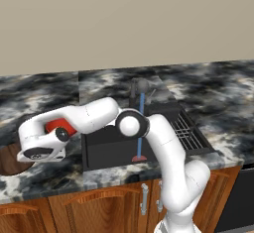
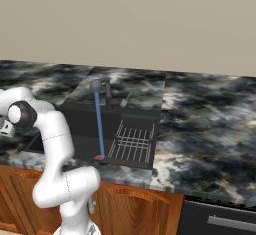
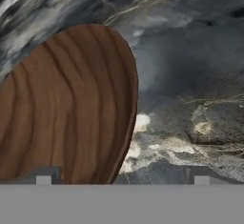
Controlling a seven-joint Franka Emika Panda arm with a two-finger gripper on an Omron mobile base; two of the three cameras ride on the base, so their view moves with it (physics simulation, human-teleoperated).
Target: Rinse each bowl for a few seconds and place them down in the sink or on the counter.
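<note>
Reaching out to the left of the sink (image 1: 106, 145), our arm holds its gripper (image 3: 122, 179) low over the counter (image 1: 223, 93), jaws spread wide with nothing between them. From the hand view we see the wood-grain bowl (image 3: 66, 108) lying on the marbled stone right under us: one fingertip (image 3: 44, 179) sits over the bowl's inside near its rim, the other over bare counter beside it, so the rim falls between the two tips; whether either tip touches the bowl we cannot tell. From the left base view the same brown bowl shows as a dark curve at the counter's left edge, just below our hand and partly covered by it. The red bowl (image 1: 59, 126) sits on the counter close to the sink's left wall, mostly hidden behind our forearm. A thin blue stream (image 1: 141, 128) falls from the grey faucet (image 1: 140, 87) into the dark basin, ending in a small red patch on the floor of it, and the wire rack (image 2: 132, 144) lies in the right part of the sink
</note>
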